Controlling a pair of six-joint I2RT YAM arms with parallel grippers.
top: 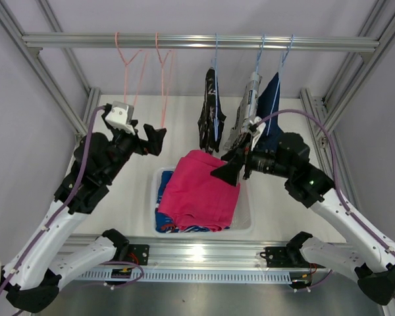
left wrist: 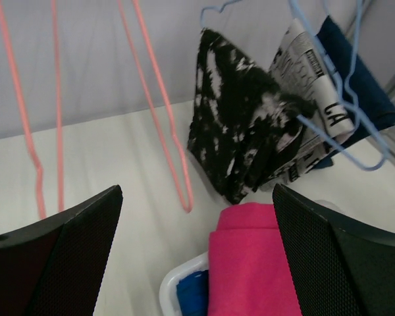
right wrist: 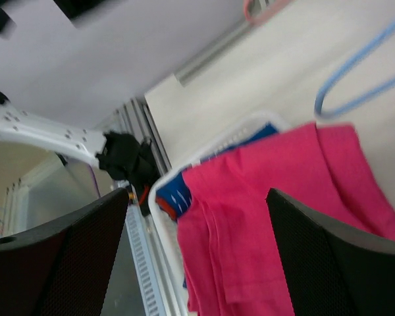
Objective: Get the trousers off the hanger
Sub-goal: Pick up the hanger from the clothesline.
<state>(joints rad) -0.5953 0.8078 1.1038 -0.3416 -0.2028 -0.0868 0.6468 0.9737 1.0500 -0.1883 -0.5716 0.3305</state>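
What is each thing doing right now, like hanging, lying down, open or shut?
Pink hangers, hanging bare on the rail.
Black-and-white trousers, hanging on a blue hanger.
White printed trousers, hanging on a hanger.
Dark blue trousers, hanging on a hanger.
Pink trousers, lying on top in the basket.
Blue patterned trousers, in the basket, under the pink ones.
Left end effector, open, empty.
Right end effector, open, empty.

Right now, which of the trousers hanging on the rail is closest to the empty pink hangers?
The black pair with white pattern, leftmost of the three hanging; the white printed pair and dark blue denim pair hang farther right.
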